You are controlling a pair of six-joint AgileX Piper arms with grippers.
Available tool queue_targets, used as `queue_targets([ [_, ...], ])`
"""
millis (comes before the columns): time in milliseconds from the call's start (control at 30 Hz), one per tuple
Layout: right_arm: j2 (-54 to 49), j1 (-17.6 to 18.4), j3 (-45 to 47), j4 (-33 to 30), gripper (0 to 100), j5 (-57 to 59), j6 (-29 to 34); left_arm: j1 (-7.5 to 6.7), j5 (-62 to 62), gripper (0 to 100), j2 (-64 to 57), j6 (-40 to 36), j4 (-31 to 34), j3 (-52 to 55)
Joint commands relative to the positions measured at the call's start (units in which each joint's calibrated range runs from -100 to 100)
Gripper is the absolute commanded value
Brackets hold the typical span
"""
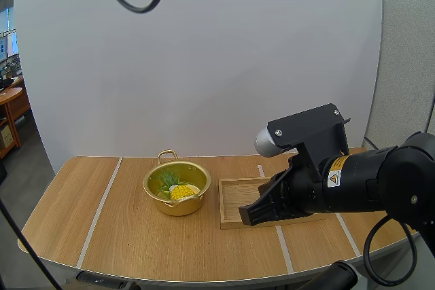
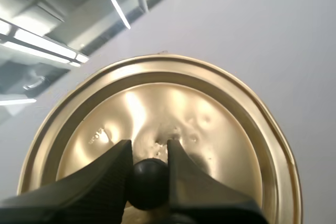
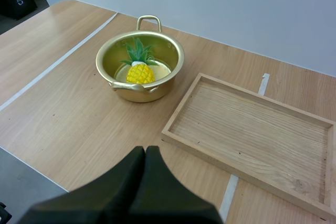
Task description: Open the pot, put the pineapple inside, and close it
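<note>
Small yellow pineapple with green leaves (image 1: 181, 190) lying inside open round golden metal pot (image 1: 178, 207), left of centre in the high view, on light wooden table (image 1: 129, 236). Just right of pot, not touching, shallow rectangular wooden tray (image 1: 234, 195). Round golden metal lid (image 2: 210, 124) off the pot, raised, its black ball knob (image 2: 148, 182) pinched between the tips of left gripper (image 2: 148, 148). Right gripper (image 1: 248, 215) at lower right, across tray's near edge, fingers pressed together into one wedge, holding nothing.
</note>
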Motion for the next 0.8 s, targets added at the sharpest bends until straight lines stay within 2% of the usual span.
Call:
queue_targets([
  [0, -0.6, -0.2, -0.2, -0.6, 0, -0.2, -0.5, 0.07, 18.9, 0, 0.3, -0.5, -1.1, -0.2],
  [133, -0.6, -0.2, -0.2, -0.6, 0, 0.1, -0.5, 0.07, 31.4, 0, 2.9, -0.5, -3.3, 2.3],
  [400, -0.6, -0.2, -0.2, -0.6, 0, 0.5, -0.5, 0.07, 31.4, 0, 7.9, -0.5, -5.8, 11.6],
  [633, -0.6, -0.2, -0.2, -0.6, 0, 0.5, -0.5, 0.07, 31.4, 0, 12.8, -0.5, -11.4, 19.1],
  [767, -0.6, -0.2, -0.2, -0.6, 0, 0.5, -0.5, 0.07, 31.4, 0, 14.8, -0.5, -12.6, 21.1],
])
